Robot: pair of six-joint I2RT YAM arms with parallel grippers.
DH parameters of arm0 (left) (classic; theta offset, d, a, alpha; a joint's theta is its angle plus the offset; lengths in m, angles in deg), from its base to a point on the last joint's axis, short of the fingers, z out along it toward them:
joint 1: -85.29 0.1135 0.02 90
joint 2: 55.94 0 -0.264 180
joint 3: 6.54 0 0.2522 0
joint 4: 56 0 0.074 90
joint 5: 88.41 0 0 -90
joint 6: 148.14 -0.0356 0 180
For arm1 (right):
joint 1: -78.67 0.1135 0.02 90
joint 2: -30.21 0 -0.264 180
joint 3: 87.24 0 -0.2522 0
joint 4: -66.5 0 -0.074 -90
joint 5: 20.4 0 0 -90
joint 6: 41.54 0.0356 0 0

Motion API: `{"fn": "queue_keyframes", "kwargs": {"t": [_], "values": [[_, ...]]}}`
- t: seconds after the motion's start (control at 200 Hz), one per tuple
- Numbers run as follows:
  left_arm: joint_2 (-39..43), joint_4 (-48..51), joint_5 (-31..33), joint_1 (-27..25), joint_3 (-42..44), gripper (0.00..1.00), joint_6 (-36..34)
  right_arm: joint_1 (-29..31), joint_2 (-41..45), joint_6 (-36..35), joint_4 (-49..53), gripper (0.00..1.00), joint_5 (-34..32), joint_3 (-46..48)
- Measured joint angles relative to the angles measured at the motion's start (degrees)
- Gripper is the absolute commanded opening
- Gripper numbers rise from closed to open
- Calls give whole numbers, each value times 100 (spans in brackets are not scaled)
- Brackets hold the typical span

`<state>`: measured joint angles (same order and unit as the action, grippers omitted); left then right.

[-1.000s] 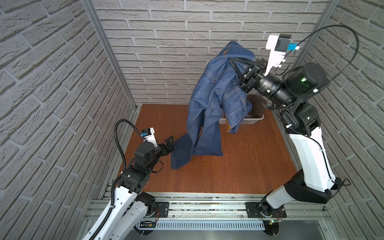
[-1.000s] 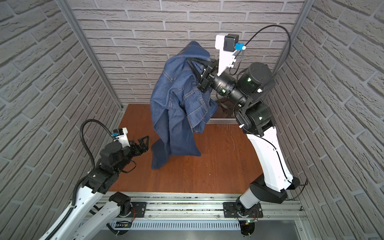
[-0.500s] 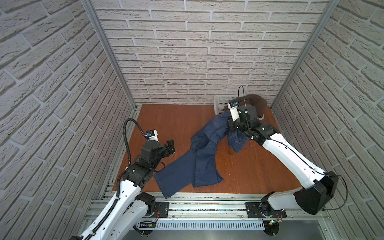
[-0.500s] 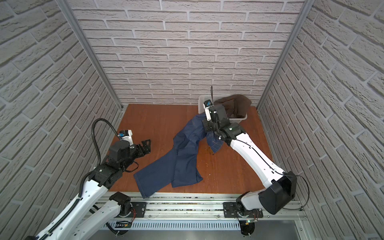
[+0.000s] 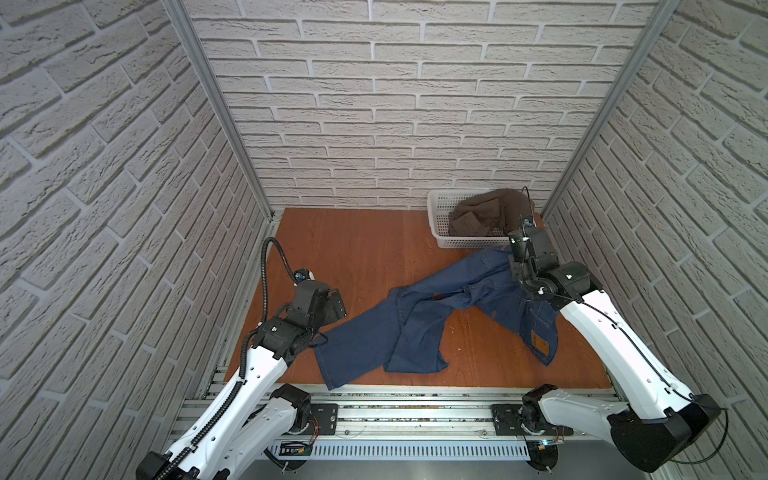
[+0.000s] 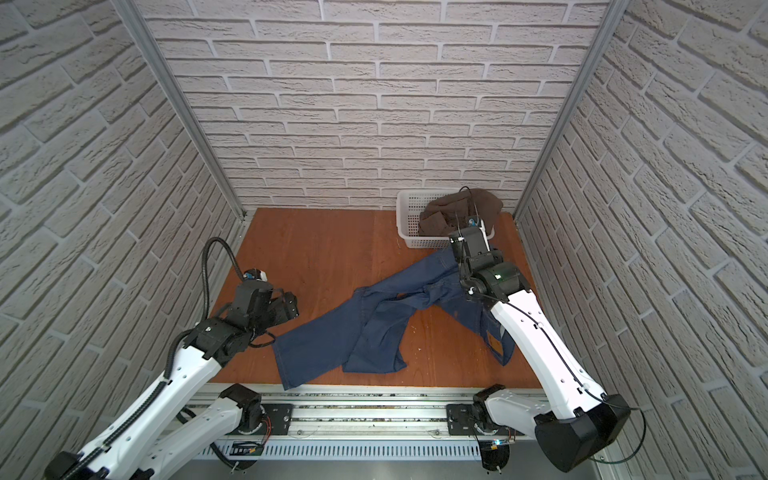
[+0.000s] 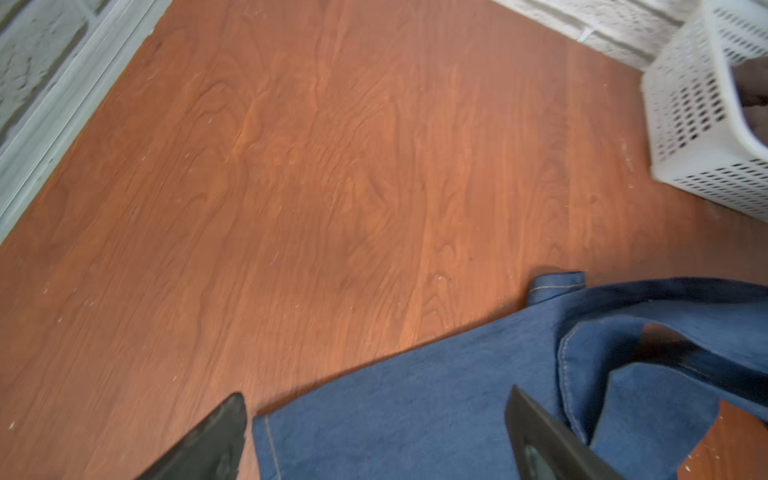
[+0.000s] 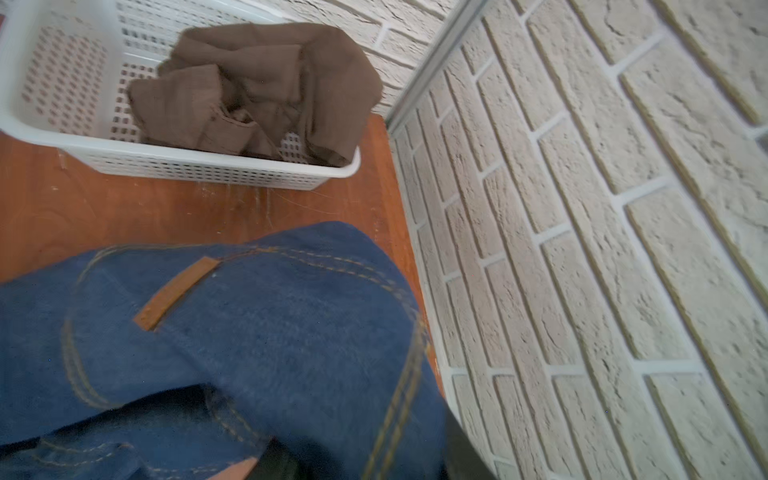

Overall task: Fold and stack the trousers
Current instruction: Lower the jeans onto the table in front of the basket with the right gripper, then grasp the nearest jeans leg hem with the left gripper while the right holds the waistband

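Trousers (image 5: 415,328) lying sprawled on tabletop (image 5: 361,257), legs crossing; hem just below spread left end effector (image 5: 336,306), waistband draping over right end effector (image 5: 516,272), cannot tell its grip. Risk: crossed legs bunching, skewing fold.

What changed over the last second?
The right gripper swung down from high up, laying the trousers out on the table; whether it has let go isn't visible. The left gripper stayed open by a leg hem; the basket stayed put.
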<state>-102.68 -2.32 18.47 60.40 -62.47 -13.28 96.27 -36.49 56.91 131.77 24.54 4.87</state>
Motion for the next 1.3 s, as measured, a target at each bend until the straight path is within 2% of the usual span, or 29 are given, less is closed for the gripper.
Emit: {"fn": "queue_keyframes", "kwargs": {"t": [0.06, 0.175, 0.285, 0.39, 0.54, 0.675, 0.8, 0.975, 1.3], "values": [[-9, 234, 57, -72, 0, 95, 179, -48, 136, 153, 87, 71, -120, 31], [-72, 551, 166, -411, 2, 95, 579, -76, 396, 503, 177, 73, -103, 22], [-229, 715, 345, -1034, 22, 94, 1108, -79, 562, 984, 181, 75, 479, 7], [-380, 730, 643, -1880, 190, 92, 1987, -70, 728, 1552, -142, 75, 1360, 275], [-492, 575, 1104, -3143, 734, 91, 3504, 127, 721, 2387, -713, 75, 2524, 1156], [-986, 378, 1458, -4013, 968, 93, 4835, 400, 260, 2728, -903, 75, 3023, 1384], [-1696, 188, 1716, -4660, 914, 94, 5751, 555, 2, 2844, -1071, 75, 3230, 1388], [-2273, -105, 1801, -5060, 885, 95, 6583, 592, -4, 2889, -1270, 75, 3318, 1473], [-2326, -564, 1725, -5200, 1016, 98, 7289, 614, 76, 2933, -1316, 74, 3355, 1567]]}}
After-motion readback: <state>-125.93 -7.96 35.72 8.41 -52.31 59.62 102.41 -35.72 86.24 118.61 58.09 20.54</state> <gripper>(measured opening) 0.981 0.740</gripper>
